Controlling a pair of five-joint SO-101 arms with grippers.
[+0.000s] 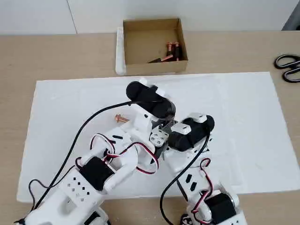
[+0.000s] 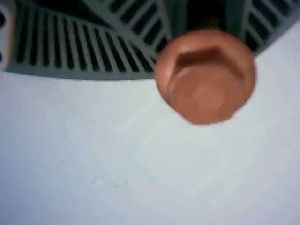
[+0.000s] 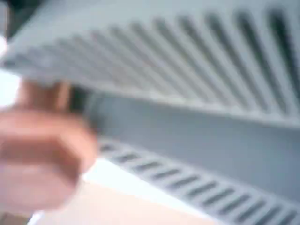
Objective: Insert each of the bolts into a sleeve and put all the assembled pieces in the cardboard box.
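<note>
- A white sheet (image 1: 61, 140), flat and matte, covers the middle of the pale wooden desk (image 1: 47, 51).
- A loose bolt (image 1: 122, 118) of copper-coloured metal lies on its side on the sheet, left of the arms. Its long axis runs roughly left to right, and it is too small to tell which end is the head.
- The cardboard box (image 1: 154, 68), brown, square and open-topped, sits at the sheet's far edge. The assembled pieces (image 1: 171, 49), copper ends in dark sleeves, lie in its right near corner.
- The left hand (image 1: 164, 123), white plastic under a black motor, meets the other mid-sheet. I cannot tell how far open it is.
- A second bolt (image 2: 206, 77) is smooth copper, with a hexagonal head on a round flange. The head faces the left wrist camera, so the long axis runs away from it. The shank is hidden against ribbed grey plastic (image 2: 70, 47).
- The right hand (image 1: 168, 130) is alike in build, and I cannot tell its opening either.
- Black-handled scissors (image 1: 288, 68) lie on the bare desk at the right edge.
</note>
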